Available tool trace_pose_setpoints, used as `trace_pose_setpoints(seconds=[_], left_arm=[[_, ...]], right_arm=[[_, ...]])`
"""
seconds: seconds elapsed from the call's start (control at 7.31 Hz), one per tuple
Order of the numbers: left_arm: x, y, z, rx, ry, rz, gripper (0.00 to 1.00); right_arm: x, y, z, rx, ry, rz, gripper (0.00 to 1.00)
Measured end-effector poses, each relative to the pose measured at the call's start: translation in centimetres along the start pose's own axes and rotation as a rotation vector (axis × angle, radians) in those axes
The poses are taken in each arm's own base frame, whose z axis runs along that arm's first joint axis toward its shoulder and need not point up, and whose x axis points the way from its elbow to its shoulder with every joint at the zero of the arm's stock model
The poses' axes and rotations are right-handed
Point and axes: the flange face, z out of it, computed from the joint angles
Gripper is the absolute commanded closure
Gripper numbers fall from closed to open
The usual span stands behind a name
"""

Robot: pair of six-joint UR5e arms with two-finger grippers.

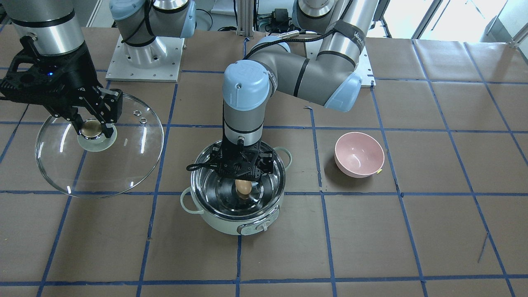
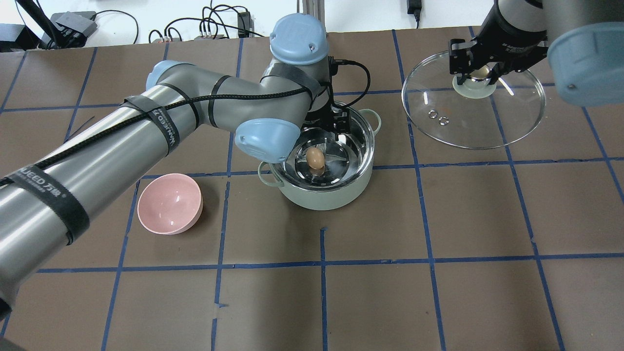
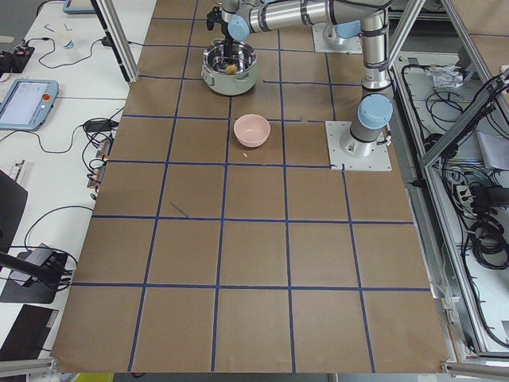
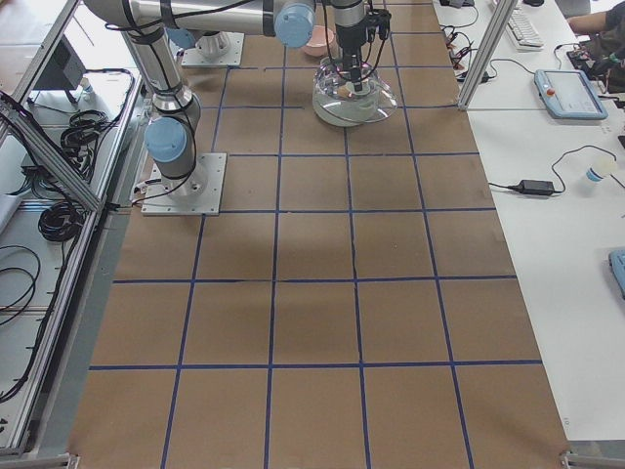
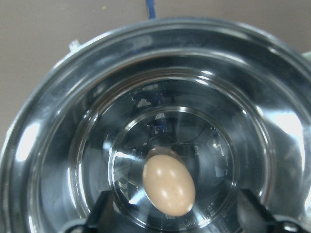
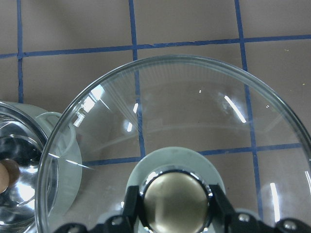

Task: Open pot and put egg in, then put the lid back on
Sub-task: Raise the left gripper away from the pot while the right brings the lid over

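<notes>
Egg (image 5: pixel 168 188) sits clear of pot (image 5: pixel 58 121) walls; lid (image 2: pixel 473 122) aside.

Bright, even light, with windows (image 1: pixel 453 12) blown out top right in the front view. Glare streaks on lid (image 1: pixel 123 165) and pot (image 5: pixel 58 145) steel — soft shadow beside bowl (image 1: pixel 359 154).

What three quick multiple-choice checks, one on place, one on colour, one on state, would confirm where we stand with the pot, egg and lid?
1. Relative to the pot, the egg is: A beside it; B inside it; C under it.
2. The bowl is: A pink; B blue; C white.
3. The lid is: A on the pot; B held by the right gripper; C lying loose, ungripped.

B: the left wrist view shows it on the steel bottom.
A: pink in both exterior views.
B: the right wrist view shows it clamped, off the pot.
</notes>
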Motion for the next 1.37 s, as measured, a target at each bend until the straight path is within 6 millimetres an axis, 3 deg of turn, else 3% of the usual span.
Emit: trace_pose_setpoints(seconds=[0.41,0.68,0.96,1.09,1.37], left_arm=[[-5.5,4.1,-11.2,-0.048,-0.017,-0.002,0.00],[-11.1,7.1,-16.0,-0.096,-0.037,-0.012,0.03],[-16.6,8.9,-17.8,-0.144,-0.040,-0.018,0.04],[-18.2,9.5,-18.1,-0.157,-0.038,-0.032,0.03],[-19.4,9.8,-18.5,-0.154,-0.037,-0.050,0.00]], right_arm=[[-0.9,0.1,-0.2,0.004,-0.013,-0.003,0.50],[-2.6,0.2,0.4,-0.005,-0.068,0.003,0.50],[-7.2,0.9,1.5,-0.024,-0.111,-0.009,0.49],[-10.3,1.3,2.3,-0.016,-0.122,-0.026,0.49],[-16.2,2.4,4.0,-0.003,-0.146,-0.071,0.49]])
